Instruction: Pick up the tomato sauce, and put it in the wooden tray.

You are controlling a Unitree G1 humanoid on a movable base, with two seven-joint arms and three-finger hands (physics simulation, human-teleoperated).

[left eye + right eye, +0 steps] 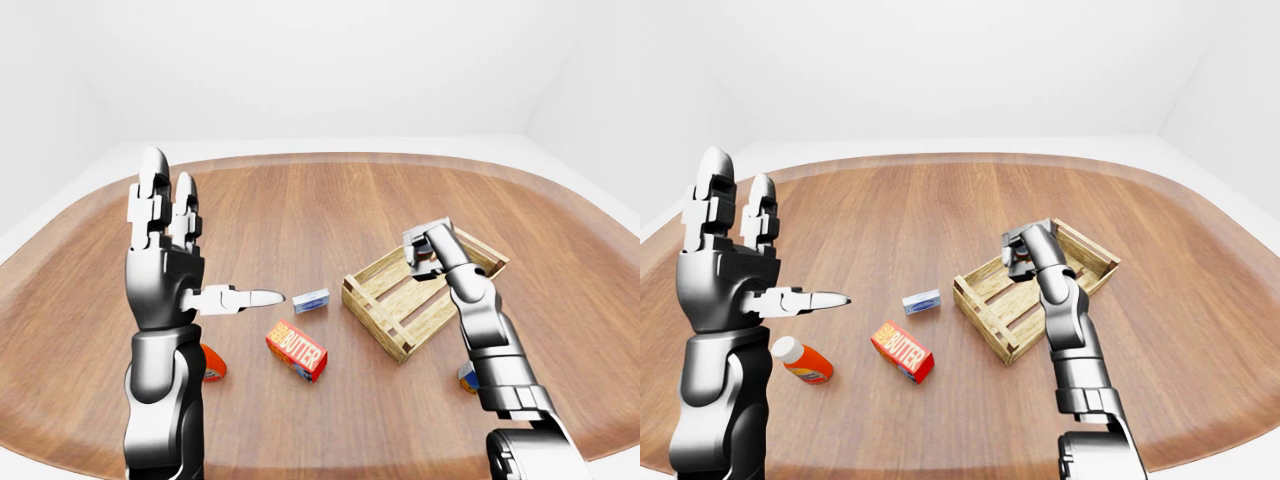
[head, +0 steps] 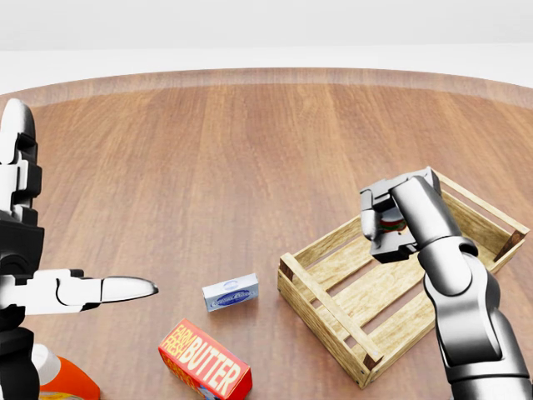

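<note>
gripping tomato sauce (image 2: 391, 223), right hand (image 2: 388, 225), over wooden tray (image 2: 333, 310)

We see a butter box (image 2: 205, 360), small blue-white box (image 2: 230, 292) just above, orange bottle (image 1: 805, 362) at left, all on wood surface (image 2: 208, 167).

On the table (image 2: 250, 150), the wooden tray (image 2: 350, 312) lies right of the small box (image 2: 231, 292) and butter box (image 2: 205, 361).

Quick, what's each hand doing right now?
Left hand: open, fingers spread, holding nothing.
Right hand: closed on the tomato sauce, over the wooden tray.
</note>
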